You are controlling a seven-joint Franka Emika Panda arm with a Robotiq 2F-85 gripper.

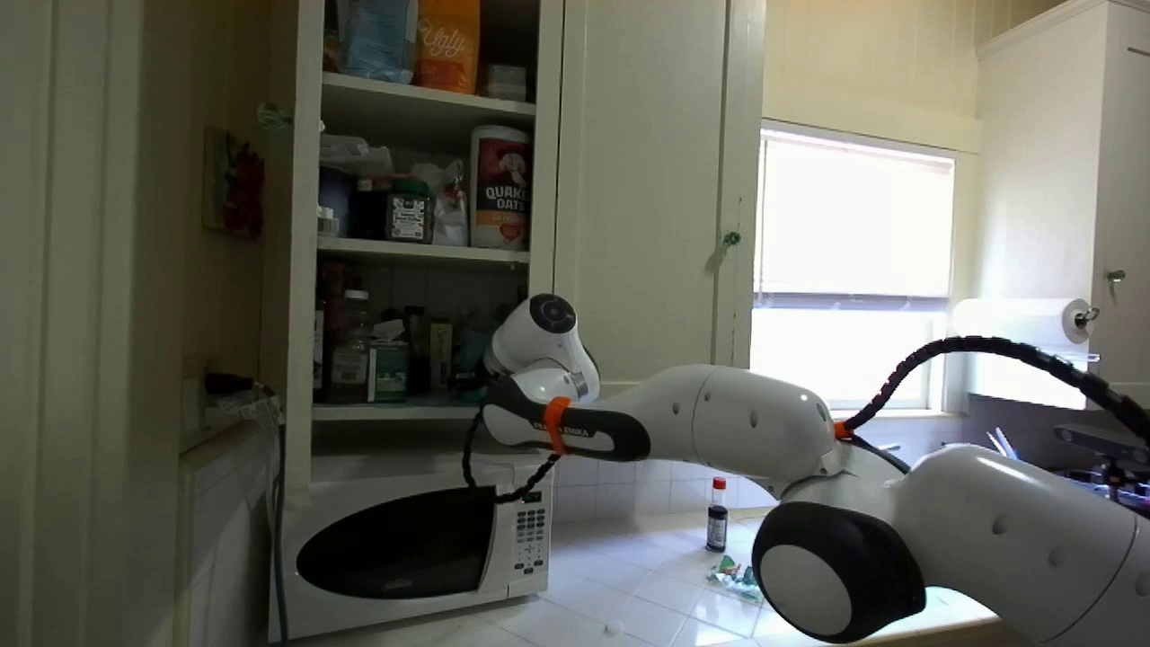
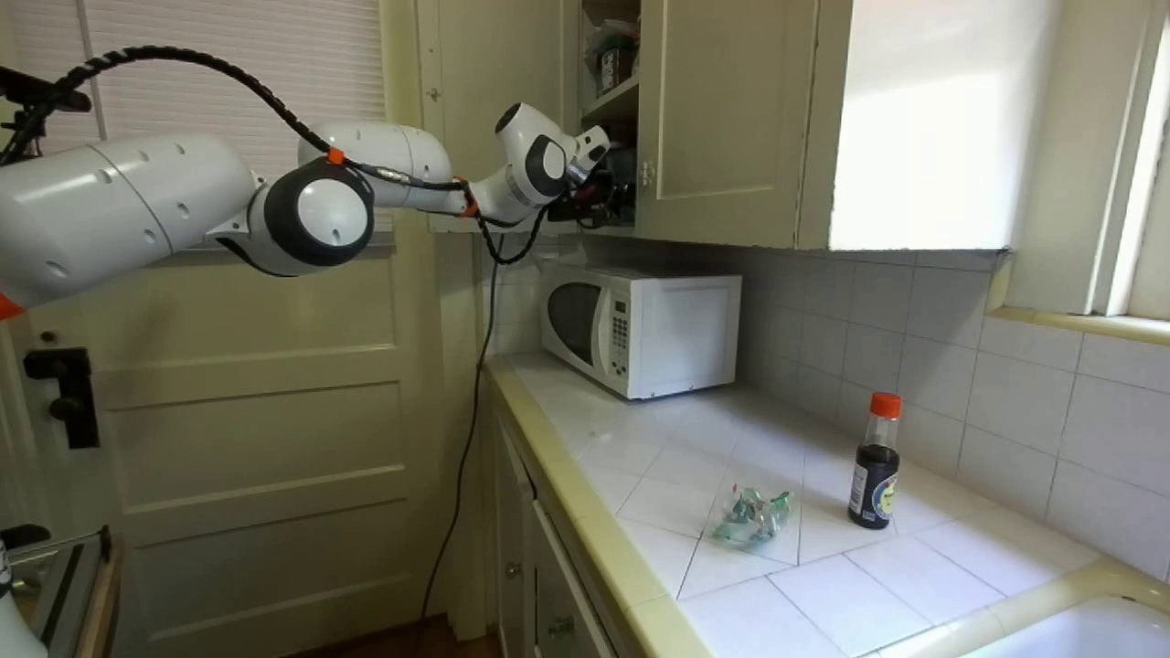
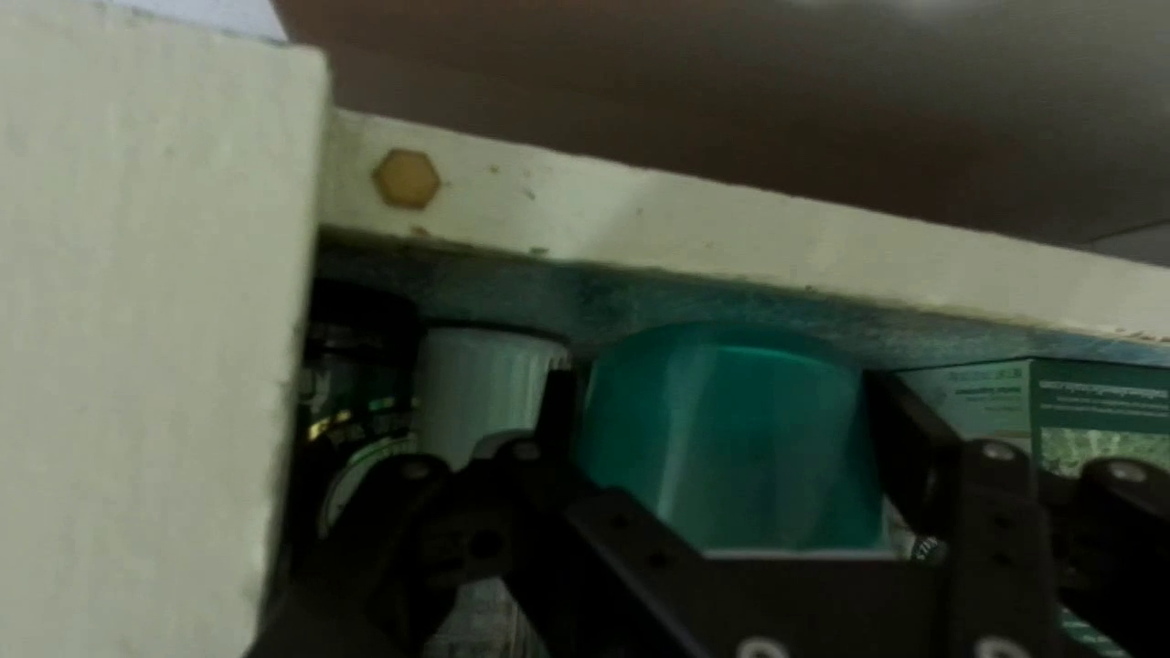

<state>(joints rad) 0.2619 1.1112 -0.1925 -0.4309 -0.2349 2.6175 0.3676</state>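
Gripper (image 3: 720,402) gripped the teal cup (image 3: 731,457) | there it was, at the bottom shelf (image 3: 731,219), white container (image 3: 484,393) one side, green box (image 3: 1097,393) the other | space looked tight, so a sideways pull threatened to topple either

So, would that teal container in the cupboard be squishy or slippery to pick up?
The teal container is probably stiff, since its curved wall looks even and undented. It might be slippery, because its surface looks smooth and shiny. Its round sides could let it roll if tipped over.
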